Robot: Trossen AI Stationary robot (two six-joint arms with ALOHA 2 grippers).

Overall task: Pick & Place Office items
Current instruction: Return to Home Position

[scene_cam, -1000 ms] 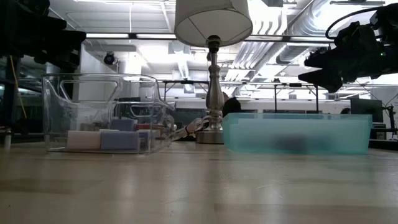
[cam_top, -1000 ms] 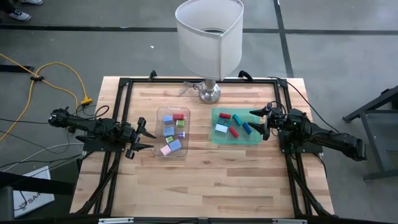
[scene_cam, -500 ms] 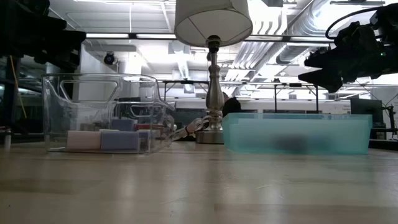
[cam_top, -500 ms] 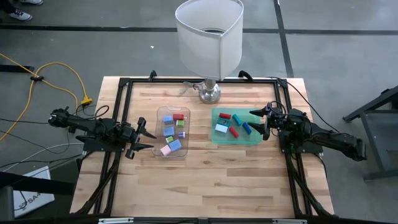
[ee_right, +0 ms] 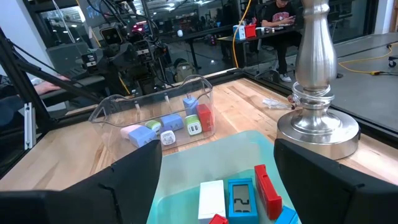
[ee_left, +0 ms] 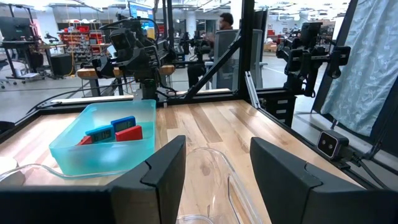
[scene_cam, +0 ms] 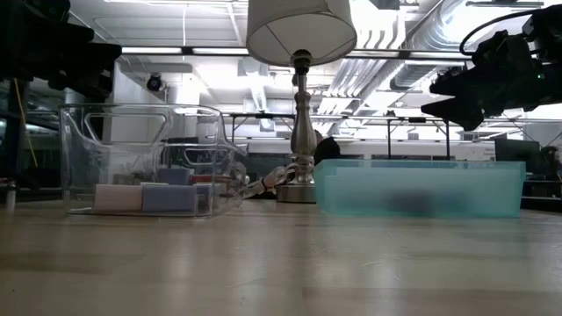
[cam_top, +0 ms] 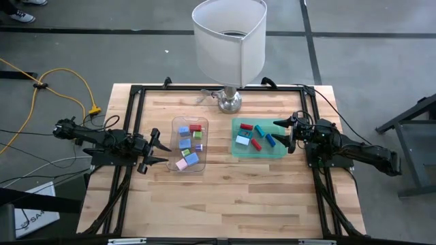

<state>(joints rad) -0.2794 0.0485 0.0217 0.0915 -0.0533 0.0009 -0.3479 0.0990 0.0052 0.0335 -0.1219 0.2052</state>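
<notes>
Nothing has moved since the earlier frames: both arms are held up at the side edges of the table [cam_top: 225, 197], just as they were. The left gripper [cam_top: 161, 153] sits just beside the left wall of the clear tray [cam_top: 174, 139], with its fingers partly open and nothing between them. In its wrist view the tray's rim shows past the gap. The right gripper [cam_top: 285, 134] hangs at the right edge of the green tray [cam_top: 274, 152], wide open and empty. The office items [cam_top: 184, 143] are split between the two trays. The clear tray holds a handful of small blocks, among them a red block [cam_top: 195, 127], a green block [cam_top: 198, 135], a pink block [cam_top: 181, 164] and a pale blue block [cam_top: 191, 158]. The green tray holds a red stick [cam_top: 256, 143], a teal piece [cam_top: 259, 130], a blue stick [cam_top: 270, 140] and a white piece [cam_top: 242, 141]. A lamp [cam_top: 229, 41] stands at the back of the table, behind the gap between the trays.
</notes>
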